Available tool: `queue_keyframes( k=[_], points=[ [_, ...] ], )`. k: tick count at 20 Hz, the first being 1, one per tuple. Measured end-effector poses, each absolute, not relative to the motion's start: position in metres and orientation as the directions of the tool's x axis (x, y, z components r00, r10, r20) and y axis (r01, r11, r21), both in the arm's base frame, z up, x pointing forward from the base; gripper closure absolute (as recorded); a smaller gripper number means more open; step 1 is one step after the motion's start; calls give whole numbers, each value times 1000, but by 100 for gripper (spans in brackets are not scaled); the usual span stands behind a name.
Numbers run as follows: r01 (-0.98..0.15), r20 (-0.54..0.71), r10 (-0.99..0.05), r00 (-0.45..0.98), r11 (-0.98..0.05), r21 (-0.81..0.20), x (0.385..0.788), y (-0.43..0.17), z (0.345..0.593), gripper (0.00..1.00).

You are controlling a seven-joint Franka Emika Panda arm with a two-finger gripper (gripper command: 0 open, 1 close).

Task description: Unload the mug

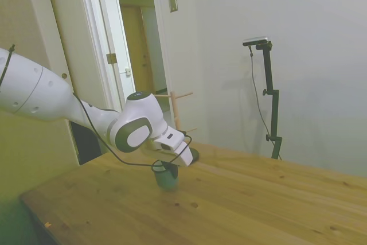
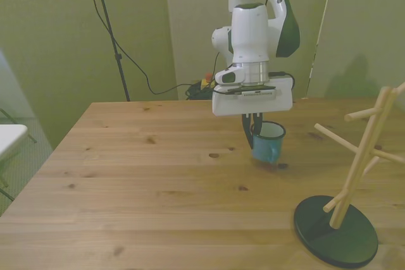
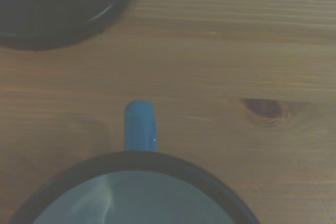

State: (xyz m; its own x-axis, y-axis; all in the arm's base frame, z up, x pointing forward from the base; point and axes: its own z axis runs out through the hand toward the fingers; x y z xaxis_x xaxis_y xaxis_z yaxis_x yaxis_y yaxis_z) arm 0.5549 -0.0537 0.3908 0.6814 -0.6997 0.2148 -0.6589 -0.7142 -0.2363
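My gripper (image 2: 254,124) pinches the mug (image 2: 267,143) by its near rim, just above the table (image 2: 158,181), so releasing early could tip it.

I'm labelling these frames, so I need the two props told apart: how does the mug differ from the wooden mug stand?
The mug is blue with a white inside and dark rim; the wooden mug stand is pale wood on a black round base. The mug is short and squat; the stand rises tall with angled pegs. The mug sits under the gripper, whose fingers reach its rim; the stand stands apart at the front view's right, its pegs bare. Both are upright over the wooden table.
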Motion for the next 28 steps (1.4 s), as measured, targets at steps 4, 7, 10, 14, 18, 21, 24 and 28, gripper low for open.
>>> queue_keyframes(
  k=[4, 7, 10, 14, 18, 21, 24, 28],
  points=[
    [-684, 180, -717, 673, -697, -217, 560, -59, 383, 100],
    [-698, 172, -729, 662, -684, -213, 567, -62, 377, 100],
    [-714, 166, -744, 647, -668, -211, 573, -62, 374, 100],
    [-731, 150, -757, 636, -653, -199, 580, -63, 370, 100],
    [-731, 159, -755, 635, -655, -190, 586, -63, 371, 0],
    [-731, 161, -756, 635, -655, -191, 587, -62, 371, 0],
    [-730, 162, -755, 636, -656, -191, 587, -62, 372, 0],
    [-729, 165, -754, 635, -656, -194, 588, -62, 374, 0]
  ],
)
